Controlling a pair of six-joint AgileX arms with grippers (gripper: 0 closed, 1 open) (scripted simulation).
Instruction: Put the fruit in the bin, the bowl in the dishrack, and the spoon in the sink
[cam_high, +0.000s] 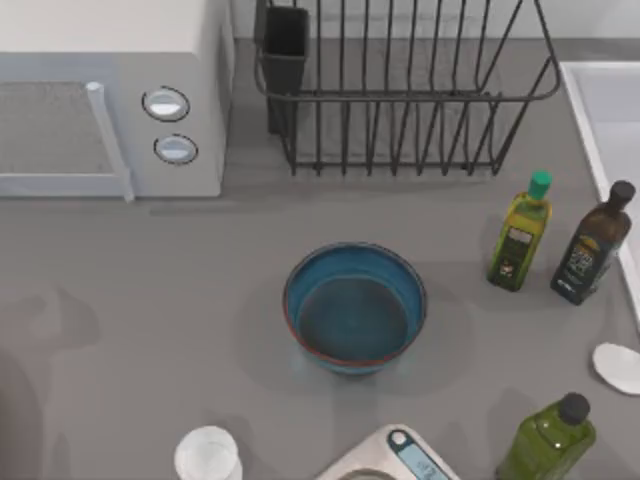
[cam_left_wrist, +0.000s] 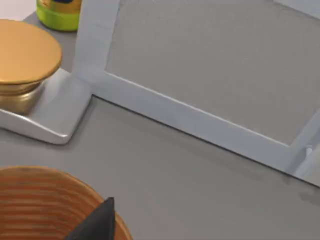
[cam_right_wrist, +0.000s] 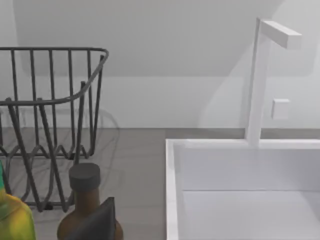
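Stretching across the top view, the grey worktop (cam_high: 150, 290) carries a microwave (cam_high: 110, 100) at its back left corner, the dishrack (cam_high: 400, 90) at the back edge and the sink (cam_high: 610, 110) at the right edge. The bowl (cam_high: 355, 308) sits empty and upright near the middle, well apart from the dishrack. The spoon (cam_high: 617, 367) lies at the right edge, beside three bottles (one (cam_high: 520, 232) green-capped). A white cup (cam_high: 208, 457) and a scale (cam_high: 400, 460) stand at the front edge. The left wrist view adds a ribbed basket (cam_left_wrist: 45, 205) and a gold-lidded jar (cam_left_wrist: 25, 60); the right wrist view adds a white faucet (cam_right_wrist: 260, 80) over the sink. Whether either gripper is open cannot be told.
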